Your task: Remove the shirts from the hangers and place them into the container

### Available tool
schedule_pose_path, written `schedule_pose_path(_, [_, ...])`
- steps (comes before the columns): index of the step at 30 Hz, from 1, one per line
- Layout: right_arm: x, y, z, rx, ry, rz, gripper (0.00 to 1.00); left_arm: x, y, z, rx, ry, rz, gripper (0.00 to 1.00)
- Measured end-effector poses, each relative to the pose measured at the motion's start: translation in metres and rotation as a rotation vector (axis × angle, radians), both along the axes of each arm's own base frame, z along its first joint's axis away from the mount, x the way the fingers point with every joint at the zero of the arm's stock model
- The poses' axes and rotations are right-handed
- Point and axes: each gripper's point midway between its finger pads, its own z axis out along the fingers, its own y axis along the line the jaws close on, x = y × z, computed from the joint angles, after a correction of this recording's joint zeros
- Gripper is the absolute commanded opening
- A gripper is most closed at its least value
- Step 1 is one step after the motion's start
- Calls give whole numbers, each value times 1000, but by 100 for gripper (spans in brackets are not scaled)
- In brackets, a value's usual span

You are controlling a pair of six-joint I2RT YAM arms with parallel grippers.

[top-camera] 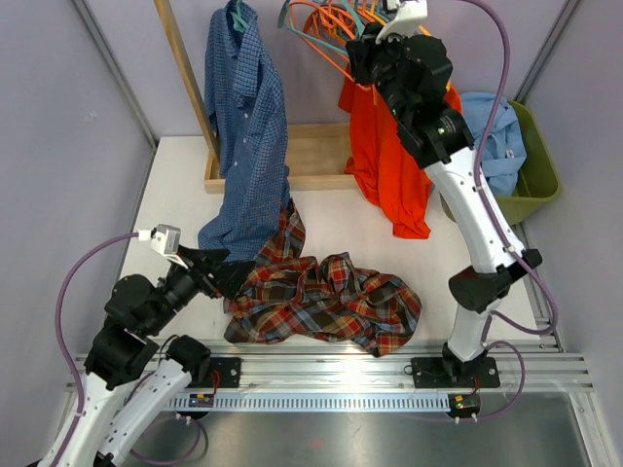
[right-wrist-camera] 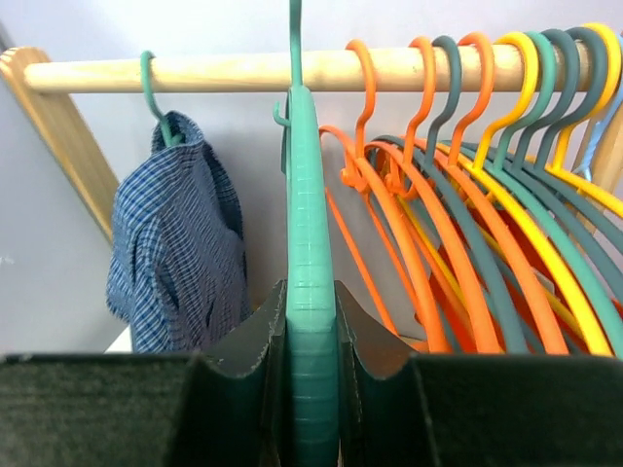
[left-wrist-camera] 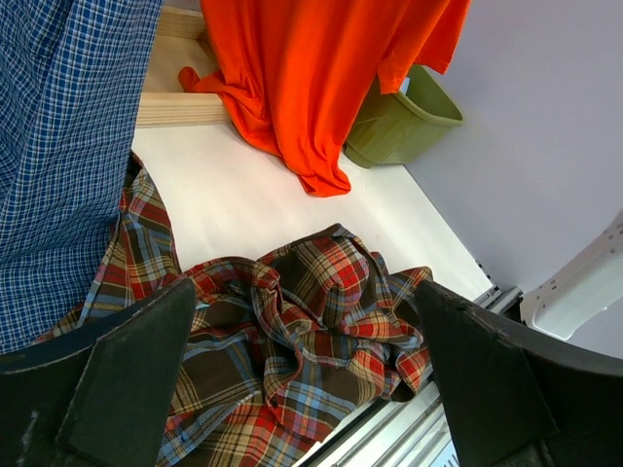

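So the right jaws are clamped tight on a teal hanger (right-wrist-camera: 311,292) up at the wooden rail (right-wrist-camera: 224,70), with the orange-red shirt (top-camera: 389,165) dangling just below them. The basket (top-camera: 541,175), light blue shirt (top-camera: 492,136) inside, sits off to their right. Meanwhile the left jaws gape wide open, plaid shirt (left-wrist-camera: 292,341) crumpled on the counter (left-wrist-camera: 243,204) right in front.

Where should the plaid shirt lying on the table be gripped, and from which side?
Probably best: grip a raised fold near the middle of the plaid shirt, coming down from above with the open left pincer at its left edge. The shirt lies crumpled on the table, so its flat edges offer little to pinch, while the ridges stand up.
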Motion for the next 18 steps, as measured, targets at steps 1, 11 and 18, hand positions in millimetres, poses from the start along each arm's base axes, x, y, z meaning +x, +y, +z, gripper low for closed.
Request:
schedule_pose_path(1, [5,-1,1,-1,5,-10,0,0,0,0,1,1,0,99])
schedule_pose_path(11, [44,6,-46,-22,124,-38,0,-2,1,-1,4,6,1,99])
schedule_pose_path(18, [46,11,-66,-12,172,-13,0,-3,2,-2,6,10,1,99])
